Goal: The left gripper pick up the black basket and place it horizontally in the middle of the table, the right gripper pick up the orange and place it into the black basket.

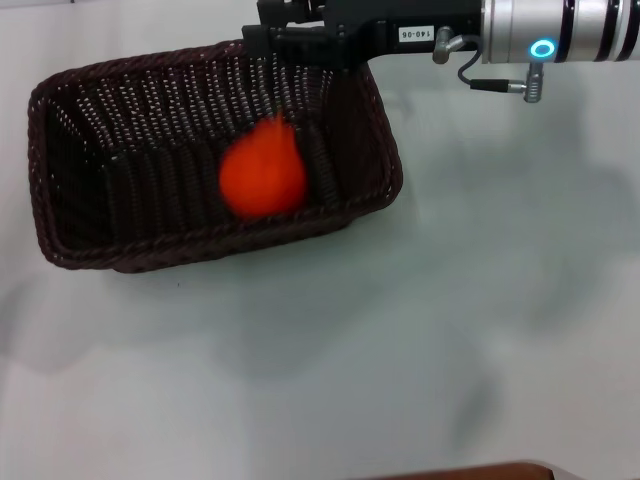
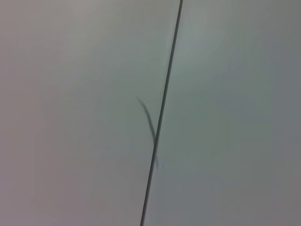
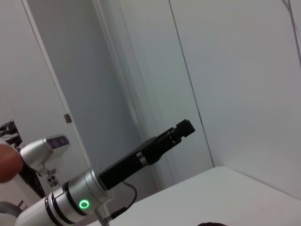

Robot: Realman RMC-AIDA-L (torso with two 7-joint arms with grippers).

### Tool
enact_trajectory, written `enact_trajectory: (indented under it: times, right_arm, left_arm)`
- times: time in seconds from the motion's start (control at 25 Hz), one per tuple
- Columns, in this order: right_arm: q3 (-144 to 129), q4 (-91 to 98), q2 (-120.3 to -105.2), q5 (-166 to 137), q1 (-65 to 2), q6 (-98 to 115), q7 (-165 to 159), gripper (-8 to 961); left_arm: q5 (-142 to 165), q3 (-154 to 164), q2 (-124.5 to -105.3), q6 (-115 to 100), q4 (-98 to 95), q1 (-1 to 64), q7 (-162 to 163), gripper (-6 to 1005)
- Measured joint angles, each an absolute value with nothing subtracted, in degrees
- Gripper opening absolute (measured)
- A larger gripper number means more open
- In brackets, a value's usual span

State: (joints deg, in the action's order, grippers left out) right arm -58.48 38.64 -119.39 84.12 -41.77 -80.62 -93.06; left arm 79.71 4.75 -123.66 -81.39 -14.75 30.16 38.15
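Observation:
The black basket lies lengthwise across the white table, at the upper left in the head view. The orange is inside it near its right end, blurred, touching no gripper. My right gripper hangs over the basket's far rim just above the orange, open and empty, on its silver arm with the blue ring. My left gripper shows only in the right wrist view, raised in the air on its arm with a green ring, away from the table. The left wrist view shows only a wall.
Bare white table lies in front of and to the right of the basket. A brown edge shows at the bottom of the head view. A corner of the table shows in the right wrist view.

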Motion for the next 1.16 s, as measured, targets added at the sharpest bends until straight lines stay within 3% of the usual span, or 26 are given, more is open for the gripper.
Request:
enact_trajectory:
  times: [0.32, 0.56, 0.76, 1.16]
  right_arm:
    - [-57.89, 37.31, -119.56, 94.12, -38.53, -81.28, -83.03, 495]
    - [-57.64, 32.54, -119.65, 111.58, -33.83, -81.42, -65.82, 744]
    - [-53.61, 21.65, -119.88, 129.25, -31.04, -83.11, -46.08, 860]
    - [-28.22, 7.59, -120.15, 134.26, -30.66, -86.14, -29.11, 856]
  left_arm:
    - [79.62, 4.75, -123.66, -81.77, -14.68, 29.97, 38.15, 503]
    - [79.34, 4.65, -123.67, -82.19, -14.67, 29.85, 38.14, 502]
    - [79.29, 4.28, -123.72, -83.15, -14.23, 29.52, 38.14, 503]
    - [79.27, 3.73, -123.75, -84.11, -14.05, 29.27, 38.14, 502]
